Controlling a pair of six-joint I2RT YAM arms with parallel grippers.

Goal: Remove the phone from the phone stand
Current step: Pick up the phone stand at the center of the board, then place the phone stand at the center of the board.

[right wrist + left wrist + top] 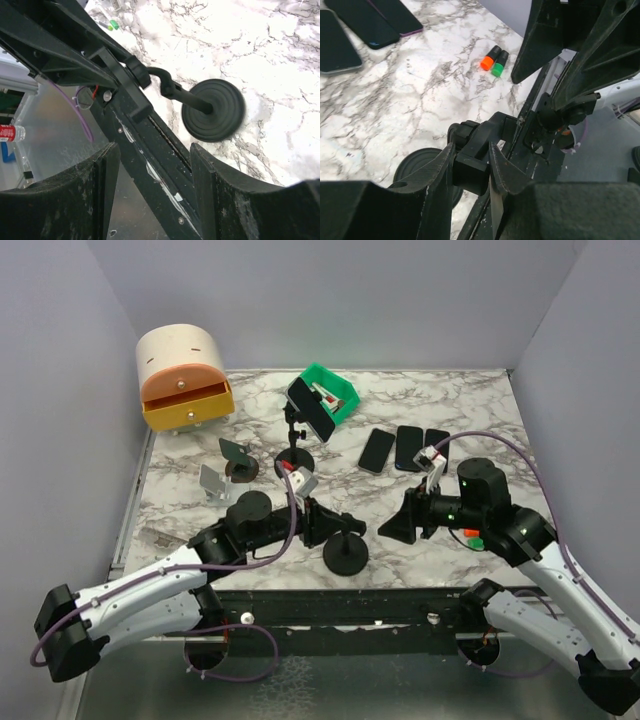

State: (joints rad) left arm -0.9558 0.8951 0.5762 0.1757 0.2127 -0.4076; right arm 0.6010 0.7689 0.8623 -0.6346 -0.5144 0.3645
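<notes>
We log phone clamped on rear phone stand, upper centre of top view, well apart from both pincers. L pincer narrow, pinching near stand at its joint, prob. to move it to the left. R pincer wide, nothing in it.

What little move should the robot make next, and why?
Probably the left hand should carry the near stand to the left, while the right hand stays where it is. That hand is open and empty. The left hand is pinched on the near stand, which carries no phone that I can see, so the rear one looks like the only phone left on a stand.
</notes>
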